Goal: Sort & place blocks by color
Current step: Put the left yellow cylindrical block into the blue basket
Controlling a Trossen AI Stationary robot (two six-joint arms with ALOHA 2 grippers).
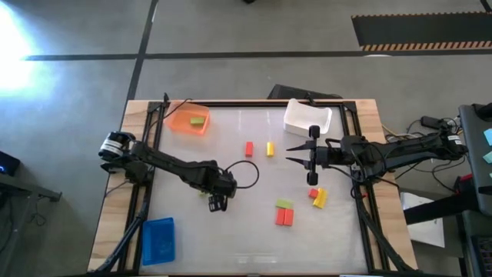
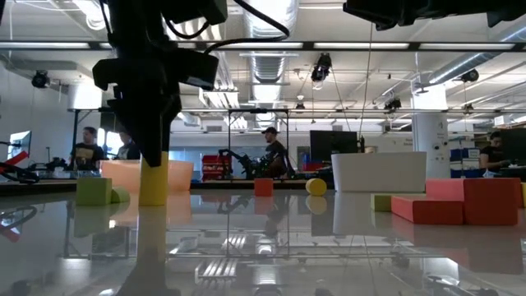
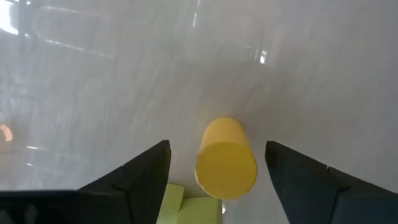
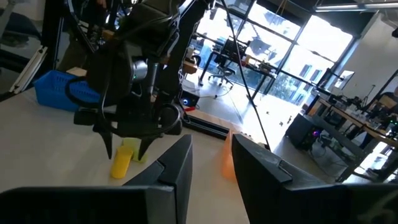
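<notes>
My left gripper point(image 3: 217, 144) points down over the table's middle-left point(image 1: 217, 201) and is open. Its fingers stand on either side of an upright yellow cylinder block point(image 3: 225, 163), with a gap on each side; the cylinder point(image 2: 154, 181) stands on its end on the table. A light green block point(image 3: 180, 204) lies right beside it. My right gripper point(image 1: 289, 152) hovers open near the white tray, holding nothing. Red point(image 1: 249, 148) and yellow point(image 1: 270, 148) blocks lie mid-table. A green-and-red group point(image 1: 284, 213) and a red-and-yellow pair point(image 1: 317, 197) lie nearer the right.
An orange tray point(image 1: 188, 120) at the far left holds a green block point(image 1: 197, 120). A white tray point(image 1: 307, 117) sits at the far right, a blue tray point(image 1: 157, 240) at the near left. People stand in the room beyond the table point(image 2: 271, 152).
</notes>
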